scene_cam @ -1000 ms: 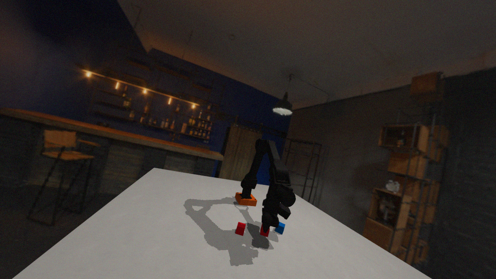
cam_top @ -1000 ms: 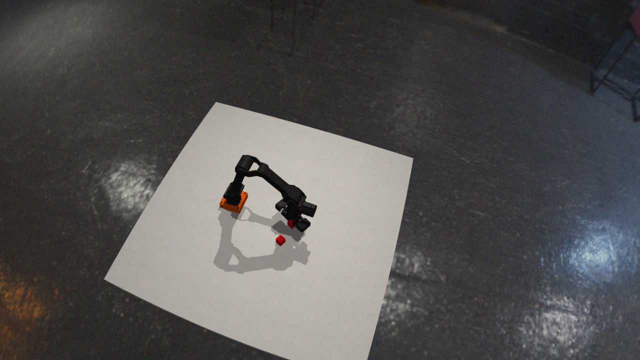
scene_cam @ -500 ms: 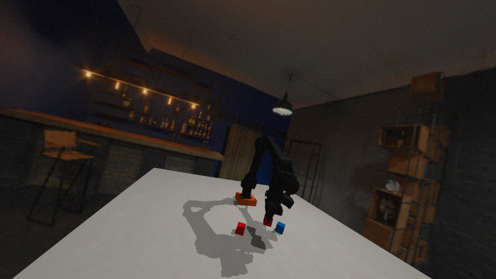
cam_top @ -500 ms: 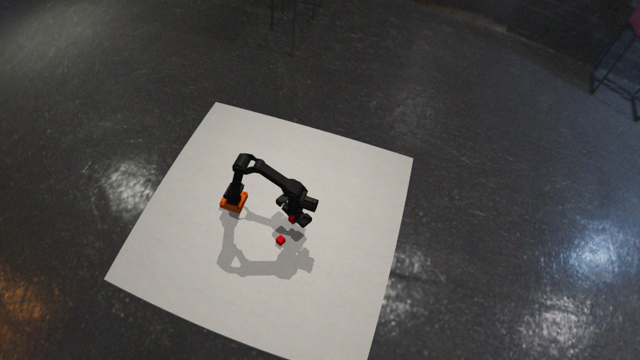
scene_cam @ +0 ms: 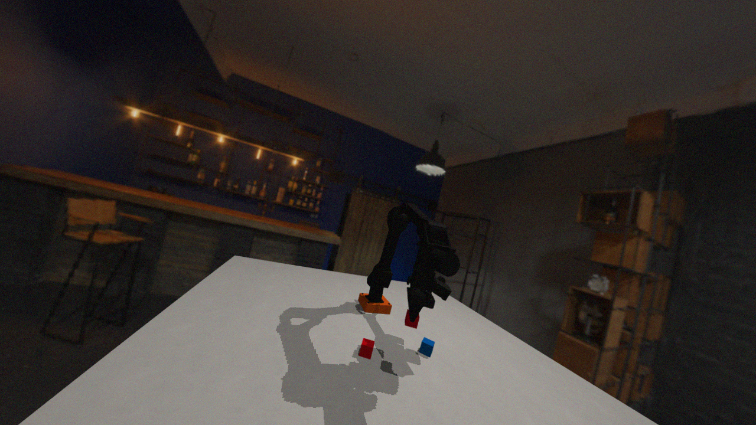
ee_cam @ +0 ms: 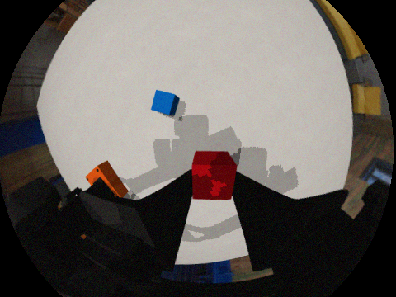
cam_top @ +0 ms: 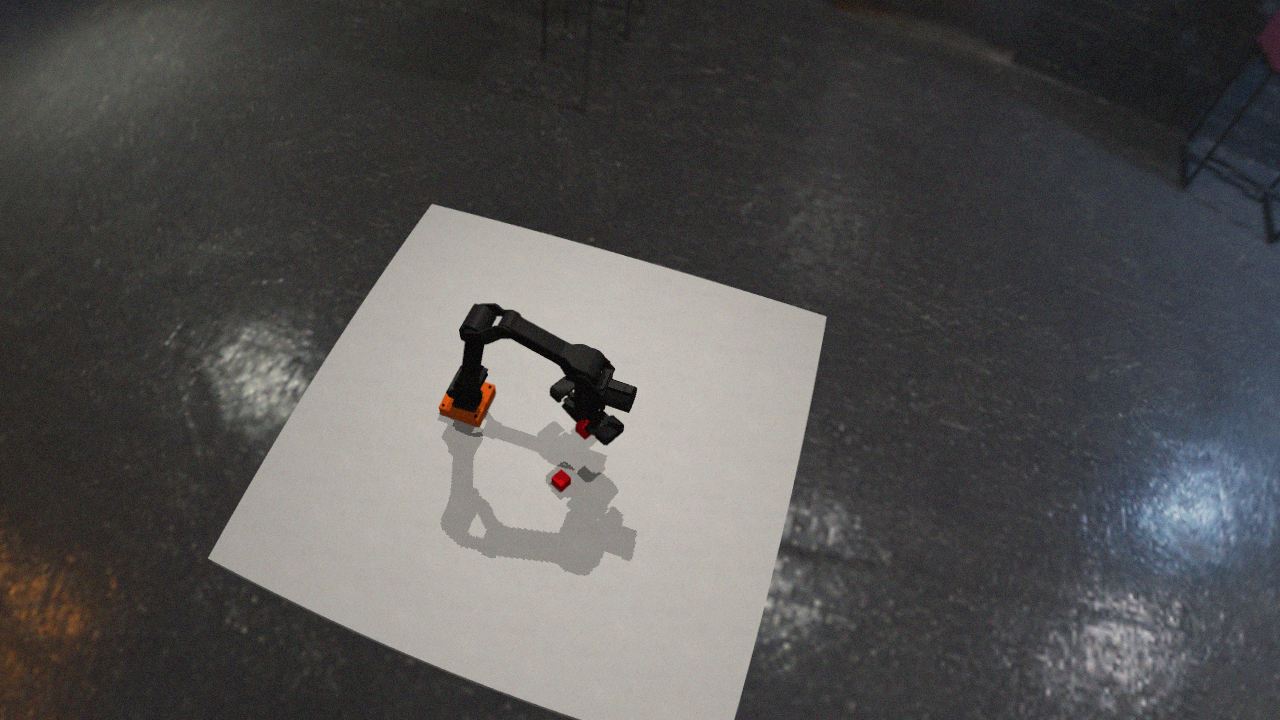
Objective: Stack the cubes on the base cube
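Observation:
My gripper point(ee_cam: 211, 174) is shut on a red cube point(cam_top: 582, 428) point(scene_cam: 409, 319) point(ee_cam: 214, 177) and holds it up above the white surface, between the fingertips. A second red cube point(cam_top: 561, 480) point(scene_cam: 367, 348) rests on the white surface; it does not show in the wrist view, where the held cube and fingers may cover it. A blue cube point(scene_cam: 426, 347) point(ee_cam: 164, 102) rests on the surface, up and left of the held cube in the wrist view. It is hidden in the top view, behind the arm. Nothing lies on top of the blue cube.
The white table top point(cam_top: 680, 376) point(scene_cam: 237, 296) point(ee_cam: 256, 62) carries the arm's orange base point(cam_top: 467, 404) point(scene_cam: 374, 303) point(ee_cam: 108, 178). The arm's shadow falls around the second red cube and close to the blue cube. A bar counter and shelves stand beyond the table.

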